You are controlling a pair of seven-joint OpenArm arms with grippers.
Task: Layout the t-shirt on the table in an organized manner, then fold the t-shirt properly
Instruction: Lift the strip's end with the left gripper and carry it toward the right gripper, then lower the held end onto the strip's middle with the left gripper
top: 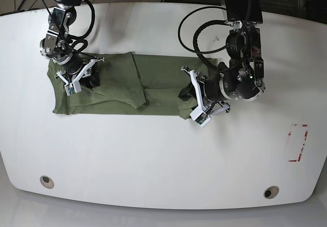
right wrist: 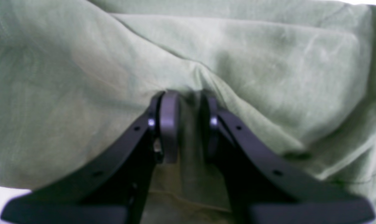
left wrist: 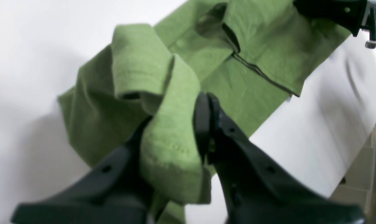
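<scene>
End effectors [left wrist: 172, 130] [right wrist: 186, 124] pinching t-shirt [top: 115, 86].

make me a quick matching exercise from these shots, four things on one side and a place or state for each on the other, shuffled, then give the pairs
Column one:
1. left pincer
2. right pincer
3. red tape mark
4. t-shirt

Column two:
A. on the bare table, off to the base view's right
B. lying in a long folded band across the table
C. shut on a raised strip of cloth at the band's right end in the base view
D. shut on a bunched fold at the band's left end in the base view

Pairs: 1-C, 2-D, 3-A, 4-B
</scene>
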